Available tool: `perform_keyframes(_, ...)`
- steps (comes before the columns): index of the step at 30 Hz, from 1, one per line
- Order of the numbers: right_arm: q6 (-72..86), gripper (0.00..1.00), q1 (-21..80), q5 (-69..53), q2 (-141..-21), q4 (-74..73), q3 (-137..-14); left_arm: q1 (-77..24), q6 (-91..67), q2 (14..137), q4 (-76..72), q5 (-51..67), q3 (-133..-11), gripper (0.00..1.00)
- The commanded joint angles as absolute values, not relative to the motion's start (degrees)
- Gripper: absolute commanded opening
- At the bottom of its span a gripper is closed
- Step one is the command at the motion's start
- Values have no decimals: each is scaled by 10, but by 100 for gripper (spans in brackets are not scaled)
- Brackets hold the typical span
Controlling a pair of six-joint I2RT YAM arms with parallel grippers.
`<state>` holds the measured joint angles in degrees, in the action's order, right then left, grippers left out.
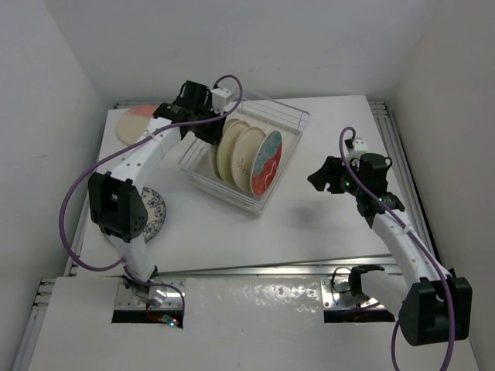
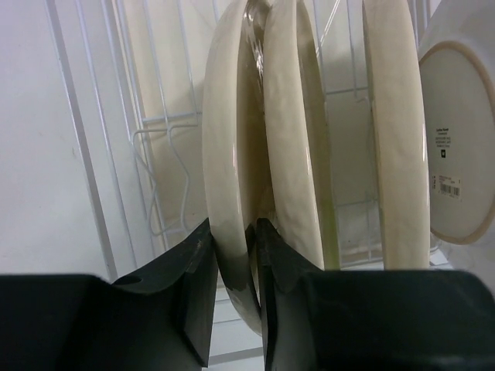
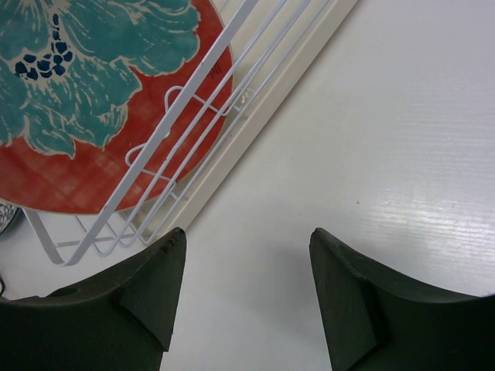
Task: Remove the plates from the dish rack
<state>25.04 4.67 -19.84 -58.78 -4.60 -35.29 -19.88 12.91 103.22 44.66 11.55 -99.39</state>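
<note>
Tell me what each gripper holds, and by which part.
The left gripper pinches the cream plate by its rim, in the dish rack. The right gripper is open and holds nothing.

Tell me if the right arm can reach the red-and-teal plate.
Probably yes, from above: the red-and-teal plate stands outermost, facing the open right gripper. Sideways, the dish rack wires bar it.

The left arm [image 1: 138, 158] and right arm [image 1: 404, 241] are built of white tubular links joined by blocky black joint housings, each trailed by a looping purple cable [image 1: 68, 209]. The left gripper [image 2: 233, 232] and right gripper [image 3: 247, 239] have matte black, angular, wedge-shaped fingers [image 3: 135, 297] along the bottom of the wrist views.
</note>
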Motion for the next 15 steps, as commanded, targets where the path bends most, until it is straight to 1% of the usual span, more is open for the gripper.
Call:
perform_keyframes(1,236,64,50,-195,-583,-38,-365,-205,131,1025,418,134,-1019,0)
perform_keyframes(3,236,64,50,-195,-584,-33,-366,-205,123,1021,411,131,-1021,0)
perform_keyframes(6,234,65,50,-196,-583,-32,-370,-205,111,1019,404,129,-1065,0)
perform_keyframes(10,224,64,50,-196,-584,-35,-373,-205,111,1028,396,103,-1189,0)
perform_keyframes(13,226,64,50,-197,-583,-35,-371,-205,127,1040,386,77,-1253,0)
perform_keyframes(15,228,65,50,-196,-582,-34,-370,-205,138,1039,381,62,-1268,0)
